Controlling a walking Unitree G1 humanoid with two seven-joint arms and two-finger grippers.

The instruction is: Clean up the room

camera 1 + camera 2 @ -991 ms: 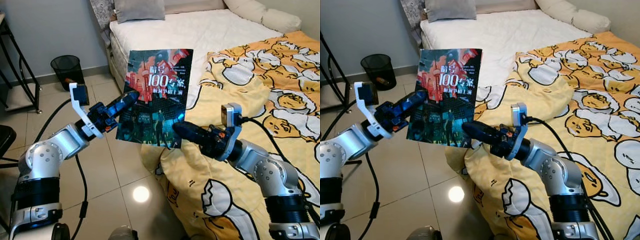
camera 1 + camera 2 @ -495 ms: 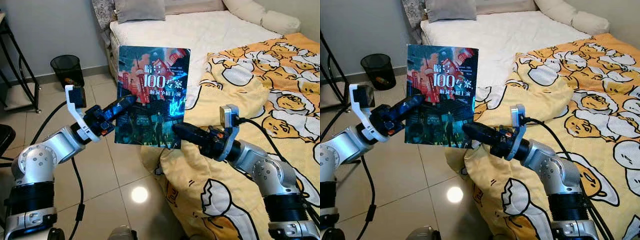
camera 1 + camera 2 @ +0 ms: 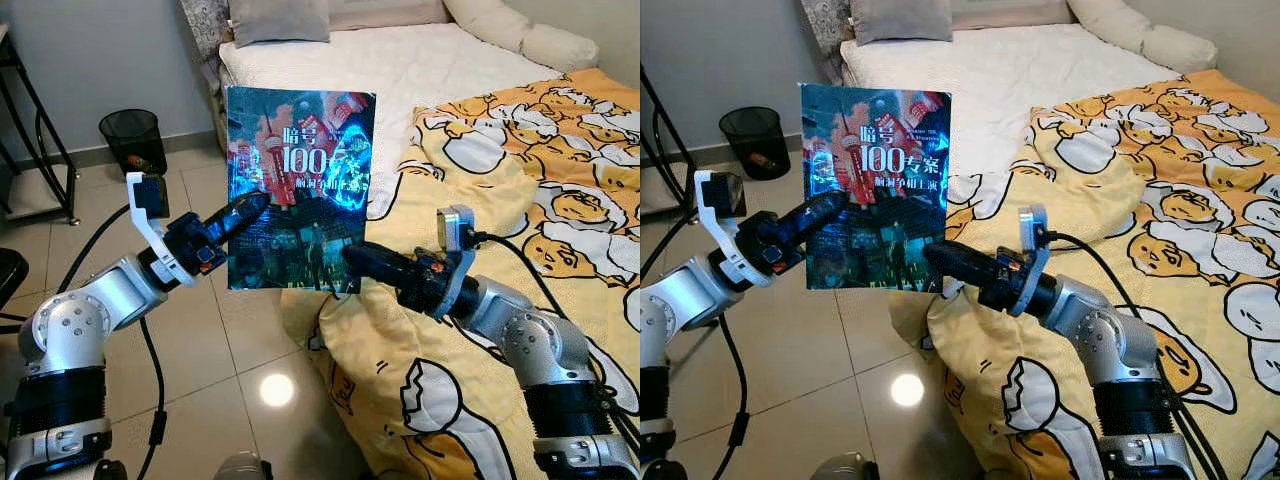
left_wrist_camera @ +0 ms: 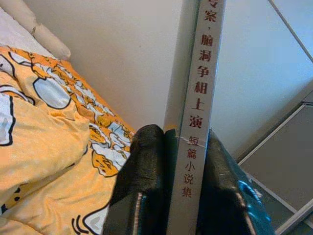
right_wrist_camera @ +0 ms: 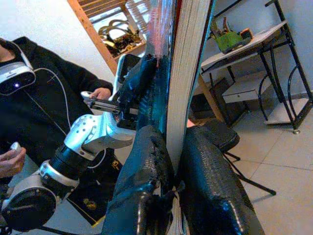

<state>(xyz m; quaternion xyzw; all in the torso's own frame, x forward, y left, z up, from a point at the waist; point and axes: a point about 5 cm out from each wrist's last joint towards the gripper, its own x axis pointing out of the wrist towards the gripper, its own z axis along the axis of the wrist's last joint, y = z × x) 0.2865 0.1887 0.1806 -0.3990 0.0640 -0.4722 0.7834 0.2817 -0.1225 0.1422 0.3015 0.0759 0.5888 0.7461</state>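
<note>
A book [image 3: 300, 188] with a dark red-and-blue cover and large "100" lettering is held upright in the air between both arms, above the floor beside the bed. My left gripper [image 3: 248, 209] is shut on its spine edge, and the left wrist view looks straight up the grey spine [image 4: 193, 117] between the fingers [image 4: 144, 181]. My right gripper [image 3: 352, 259] is shut on the lower right corner, with the white page edge [image 5: 188, 73] pinched between its fingers [image 5: 151, 166].
A bed with a white sheet [image 3: 400, 60] and a yellow egg-print duvet [image 3: 520, 200] lies to the right, the duvet hanging to the tiled floor [image 3: 200, 350]. A black mesh bin [image 3: 132, 138] and a black metal rack [image 3: 40, 150] stand at the left. A person [image 5: 29, 112] in black holds controllers.
Both grippers have carried the book a little to the left, turning it more upright. The grip of each is unchanged.
</note>
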